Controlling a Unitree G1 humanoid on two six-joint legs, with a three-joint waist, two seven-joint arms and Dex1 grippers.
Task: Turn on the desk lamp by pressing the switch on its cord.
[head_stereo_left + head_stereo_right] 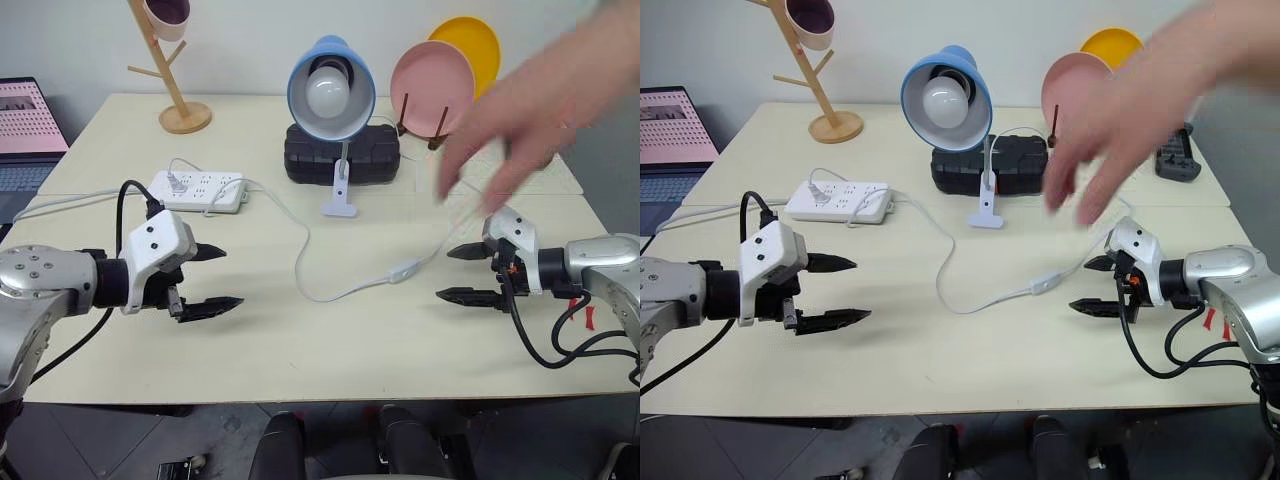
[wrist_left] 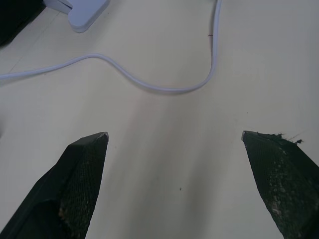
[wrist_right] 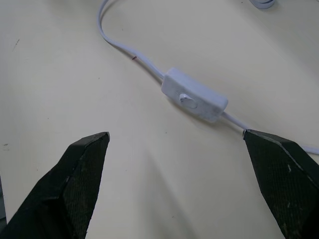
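Cream-coloured tabletop against a pale wall carries the whole scene. Toward the back stands the desk lamp, its blue shade tipped forward over a round white bulb that is not lit, its white clip base just in front of a black box. From the power strip the cord loops forward across the bare surface, and the switch lies flat on it right of the middle, rocker facing up. The right gripper hovers just beside the switch, jaws wide apart and holding nothing. The left gripper hangs well apart from it over the left side, jaws equally spread and empty. A white power strip sits behind the left gripper. A person's hand, blurred, reaches in above the right gripper. Behind it a pink plate and a yellow plate stand upright; a wooden mug stand is at the back left.
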